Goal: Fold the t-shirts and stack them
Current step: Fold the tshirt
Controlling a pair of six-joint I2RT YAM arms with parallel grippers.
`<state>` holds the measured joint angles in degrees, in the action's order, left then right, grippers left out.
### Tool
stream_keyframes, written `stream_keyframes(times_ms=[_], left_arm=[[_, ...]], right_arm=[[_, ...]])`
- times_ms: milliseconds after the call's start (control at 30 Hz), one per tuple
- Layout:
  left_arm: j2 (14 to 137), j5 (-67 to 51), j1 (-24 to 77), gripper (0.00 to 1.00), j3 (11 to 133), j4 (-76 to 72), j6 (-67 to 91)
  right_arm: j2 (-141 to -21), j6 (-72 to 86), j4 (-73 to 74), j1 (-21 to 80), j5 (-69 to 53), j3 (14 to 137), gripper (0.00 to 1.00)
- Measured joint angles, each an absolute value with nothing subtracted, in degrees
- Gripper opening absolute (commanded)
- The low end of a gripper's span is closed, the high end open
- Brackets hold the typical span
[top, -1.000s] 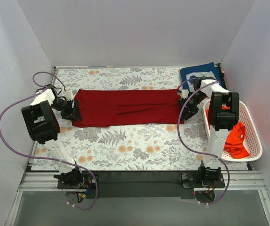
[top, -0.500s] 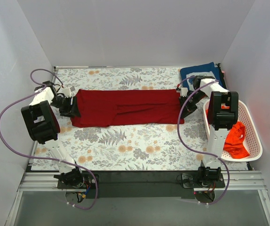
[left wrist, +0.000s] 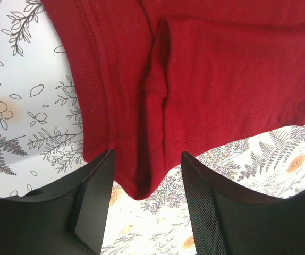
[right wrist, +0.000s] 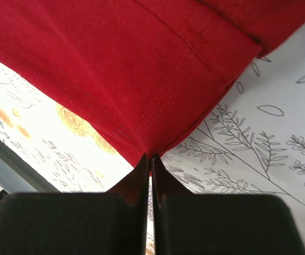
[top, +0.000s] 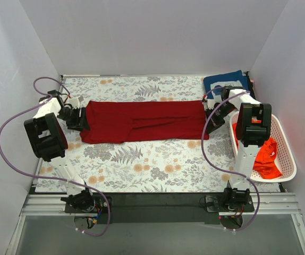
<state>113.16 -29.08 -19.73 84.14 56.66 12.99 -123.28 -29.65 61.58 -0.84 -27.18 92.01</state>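
The dark red t-shirt (top: 142, 121) lies folded into a long strip across the floral table cloth (top: 142, 164). My left gripper (left wrist: 147, 199) is open at its left end, and a corner of the dark red t-shirt (left wrist: 195, 79) sits between its fingers, apart from both. My right gripper (right wrist: 150, 159) is shut on the hem of the dark red t-shirt (right wrist: 120, 69) at the strip's right end. A navy t-shirt (top: 228, 82) lies folded at the back right. An orange-red t-shirt (top: 267, 156) is bunched in the basket.
A white perforated basket (top: 286, 159) stands at the right edge, beside the right arm. Purple cables loop off both arms. Grey walls close the table on three sides.
My right gripper has closed on the right hem of the dark red t-shirt. My left gripper has shifted slightly toward the back at the left end and stays open.
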Motion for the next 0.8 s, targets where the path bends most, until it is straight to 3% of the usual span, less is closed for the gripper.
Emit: stream_keyframes(times_ms=[267,800], left_arm=[[113.3,-29.4,-19.7,0.38,84.1,56.8,12.9],[114.7,-30.4,-17.9,0.32,84.1,56.9,12.6]], right_arm=[[-123.3,-30.2,61.7,-1.4,-27.2,92.0,0.01],[-123.3,-30.9,62.3,-1.5,-27.4,91.9,0.01]])
